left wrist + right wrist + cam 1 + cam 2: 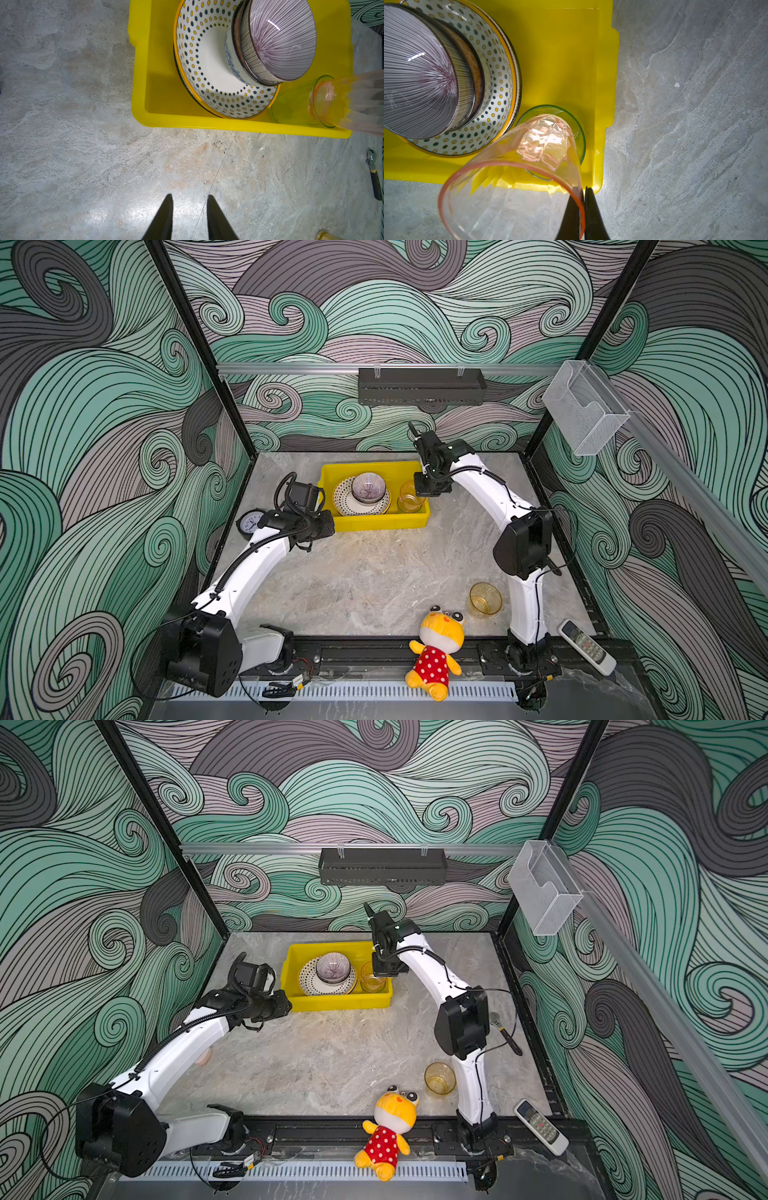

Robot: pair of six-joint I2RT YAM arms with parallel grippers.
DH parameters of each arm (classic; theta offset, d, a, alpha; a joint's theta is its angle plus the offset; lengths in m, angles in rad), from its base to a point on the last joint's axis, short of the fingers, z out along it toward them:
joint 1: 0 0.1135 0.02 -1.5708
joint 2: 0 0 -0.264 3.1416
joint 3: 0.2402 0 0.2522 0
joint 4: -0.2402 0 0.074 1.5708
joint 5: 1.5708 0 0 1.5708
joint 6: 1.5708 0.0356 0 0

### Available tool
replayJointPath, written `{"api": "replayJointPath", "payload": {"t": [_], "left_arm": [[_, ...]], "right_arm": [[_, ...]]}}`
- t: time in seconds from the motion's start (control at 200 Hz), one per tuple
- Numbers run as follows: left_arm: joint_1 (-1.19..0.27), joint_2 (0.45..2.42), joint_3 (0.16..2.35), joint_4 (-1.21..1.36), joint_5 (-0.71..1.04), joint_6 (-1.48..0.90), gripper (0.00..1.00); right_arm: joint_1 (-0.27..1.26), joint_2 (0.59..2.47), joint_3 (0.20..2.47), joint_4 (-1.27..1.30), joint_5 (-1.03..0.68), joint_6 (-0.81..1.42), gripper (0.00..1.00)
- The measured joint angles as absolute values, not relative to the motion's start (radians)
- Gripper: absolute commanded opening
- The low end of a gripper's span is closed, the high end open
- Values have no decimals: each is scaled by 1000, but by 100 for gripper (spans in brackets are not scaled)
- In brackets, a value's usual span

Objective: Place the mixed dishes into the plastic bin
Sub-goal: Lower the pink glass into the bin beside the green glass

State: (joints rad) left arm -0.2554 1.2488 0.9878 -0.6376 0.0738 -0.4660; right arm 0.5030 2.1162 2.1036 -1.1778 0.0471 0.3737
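Marble tabletop [374, 580] up front holds an amber cup [485, 599], yet to be binned. Farther back the left gripper [190, 196] hangs part-open, empty, beside the yellow bin [162, 97], which holds a dotted plate [207, 68], stacked bowls [280, 41] and green cup [577, 126]; the right gripper [584, 188] pinches a pink cup [546, 143] by its rim over it.

Swirling green-grey wave walls [374, 302], marbled grey tabletop [374, 580]
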Motion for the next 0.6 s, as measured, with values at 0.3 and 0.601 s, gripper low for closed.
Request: {"api": "replayJointPath", "payload": {"t": [0.3, 0.601], "left_arm": [[-255, 1248, 989, -656, 70, -460, 31], [-255, 1246, 989, -659, 70, -460, 31]], "right_arm": [[503, 2159, 2115, -1179, 51, 374, 0], [507, 2160, 2120, -1180, 52, 374, 0]]}}
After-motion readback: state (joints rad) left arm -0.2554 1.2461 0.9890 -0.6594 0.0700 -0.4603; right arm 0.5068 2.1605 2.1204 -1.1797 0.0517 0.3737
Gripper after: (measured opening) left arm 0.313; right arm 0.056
